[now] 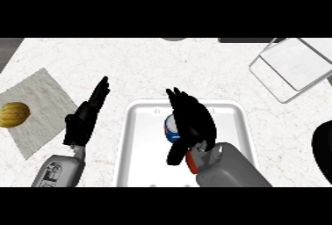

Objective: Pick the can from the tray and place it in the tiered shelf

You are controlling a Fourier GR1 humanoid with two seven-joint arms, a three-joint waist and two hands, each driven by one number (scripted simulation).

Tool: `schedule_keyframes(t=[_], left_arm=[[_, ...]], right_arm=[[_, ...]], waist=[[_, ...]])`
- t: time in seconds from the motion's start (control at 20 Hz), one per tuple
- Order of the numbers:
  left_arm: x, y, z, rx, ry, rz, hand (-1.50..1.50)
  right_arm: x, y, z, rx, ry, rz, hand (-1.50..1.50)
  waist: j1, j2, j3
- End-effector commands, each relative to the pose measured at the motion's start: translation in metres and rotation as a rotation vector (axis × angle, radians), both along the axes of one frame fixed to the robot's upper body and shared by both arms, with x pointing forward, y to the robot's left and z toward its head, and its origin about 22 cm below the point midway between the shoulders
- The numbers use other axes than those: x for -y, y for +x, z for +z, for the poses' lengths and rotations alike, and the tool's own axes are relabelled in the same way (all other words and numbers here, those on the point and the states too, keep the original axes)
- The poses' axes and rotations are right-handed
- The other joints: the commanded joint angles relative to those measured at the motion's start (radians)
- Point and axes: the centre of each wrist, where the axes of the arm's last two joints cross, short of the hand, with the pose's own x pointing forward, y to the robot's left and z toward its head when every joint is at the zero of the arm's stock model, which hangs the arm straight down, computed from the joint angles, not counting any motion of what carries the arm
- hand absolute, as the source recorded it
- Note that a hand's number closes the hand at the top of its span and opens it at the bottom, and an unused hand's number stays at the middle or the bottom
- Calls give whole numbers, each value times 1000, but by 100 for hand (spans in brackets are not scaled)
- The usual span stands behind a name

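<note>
A white tray (pixel 138 145) lies at the counter's near middle. In it lies the can (pixel 170 130), blue and white, mostly hidden under my right hand (pixel 194 125). That hand is over the can with its fingers stretched forward and its thumb hanging down at the can's left; it is open, and I cannot tell whether it touches the can. The tiered shelf (pixel 295 66), a wire frame with white levels, stands at the far right. My left hand (pixel 84 121) rests open just left of the tray, fingers pointing away.
A grey cloth (pixel 45 94) lies at the left with a yellow round fruit (pixel 13 114) on it. A dark rounded object (pixel 323 149) shows at the right edge. Dark shapes sit along the counter's far edge.
</note>
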Motion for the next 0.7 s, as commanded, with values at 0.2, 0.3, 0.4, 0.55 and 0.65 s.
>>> schedule_keyframes(t=[0.2,0.3,0.4,0.55,0.65], left_arm=[[-16,-15,-15,8,-7,2,0],[4,-7,-9,-10,-20,15,0],[0,4,19,6,5,9,0],[-13,-3,-9,-7,-6,12,0],[-25,6,1,4,-4,-7,0]], right_arm=[[5,9,-18,-33,-15,-21,-150],[12,15,-13,-51,-26,-14,-150],[1,19,-38,-40,-34,-16,-150],[14,-1,-20,-49,-12,13,-150],[0,1,-43,-52,-36,11,-150]], waist=[[1,0,0],[-1,0,0],[2,1,0],[-4,-1,0],[-1,1,0]])
